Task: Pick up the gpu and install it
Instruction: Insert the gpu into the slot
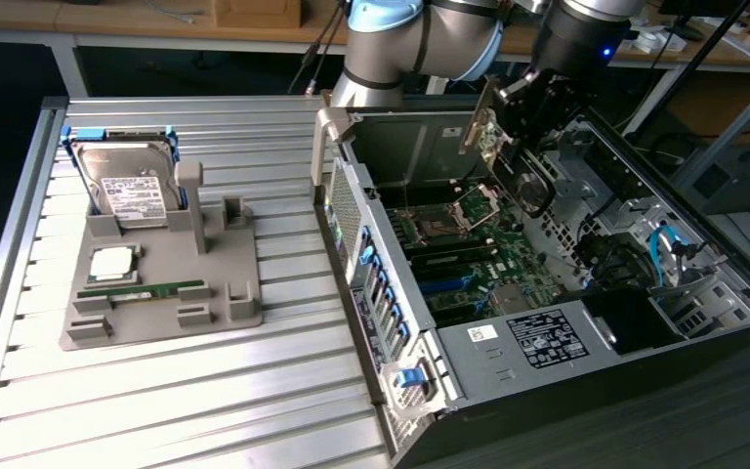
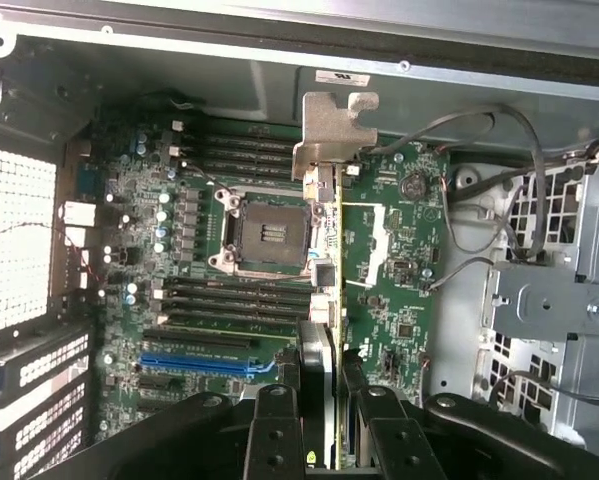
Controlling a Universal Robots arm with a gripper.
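The black hand [image 2: 325, 405] is gripping the thin dark circuit card with a silver metal end bracket [image 2: 333, 128] edge-on between its fingers, hanging over the green motherboard [image 2: 399, 300] inside the open grey computer case [image 1: 401, 147].

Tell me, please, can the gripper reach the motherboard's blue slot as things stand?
Probably yes: the case lies open, the gripper holds the gpu over the motherboard, and nothing covers the blue slot.

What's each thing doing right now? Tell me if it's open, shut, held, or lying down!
tool, shut on the gpu
gpu, held over the motherboard, not plugged in
computer case, open, side off
hard drive, leaning in the grey holder
memory stick, lying flat on the grey holder
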